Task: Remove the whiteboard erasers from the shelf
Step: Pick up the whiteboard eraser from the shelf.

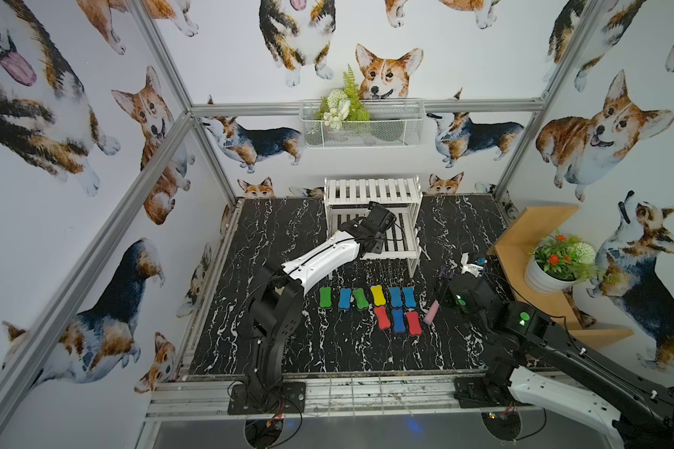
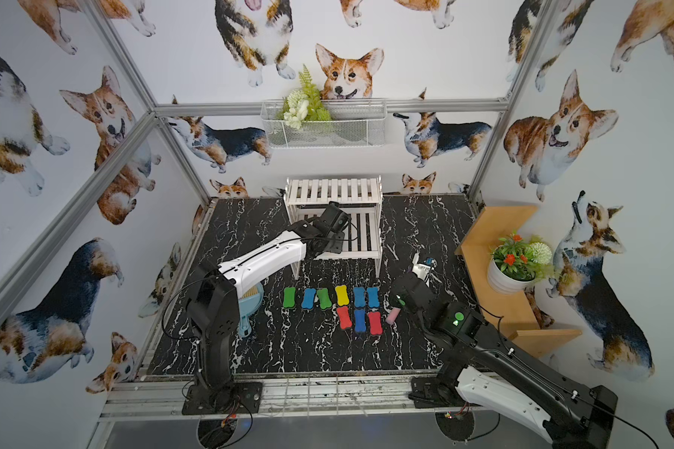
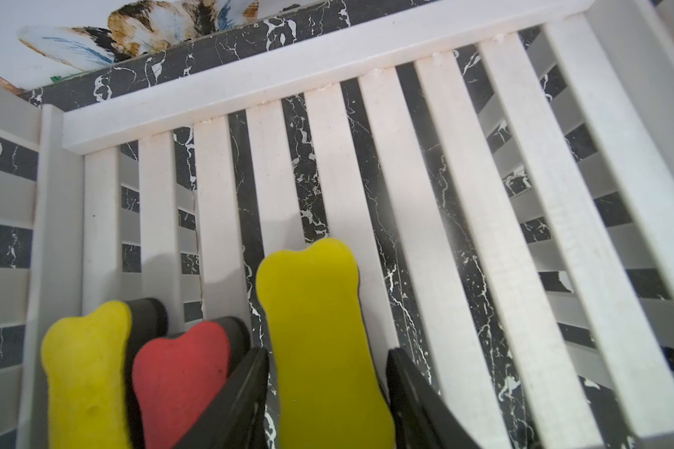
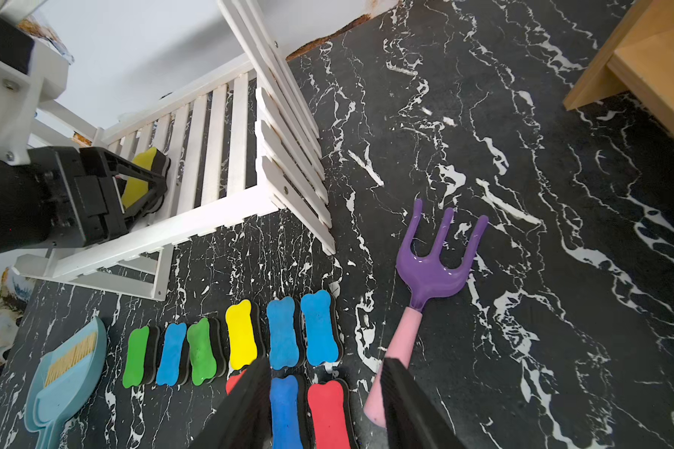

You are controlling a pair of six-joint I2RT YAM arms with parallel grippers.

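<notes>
Our left end effector (image 3: 327, 352) is clamped on a yellow bone-shaped foam whiteboard eraser (image 3: 312, 303). It lies on the lower tier of the white slatted two-tier shelf (image 1: 374, 190), beside a second yellow eraser (image 3: 86, 369) and a red eraser (image 3: 180, 381). Our right end effector (image 4: 325, 361), fingers apart and empty, hangs above nine more erasers (image 1: 395, 297) on the black marble desk (image 1: 288, 350).
</notes>
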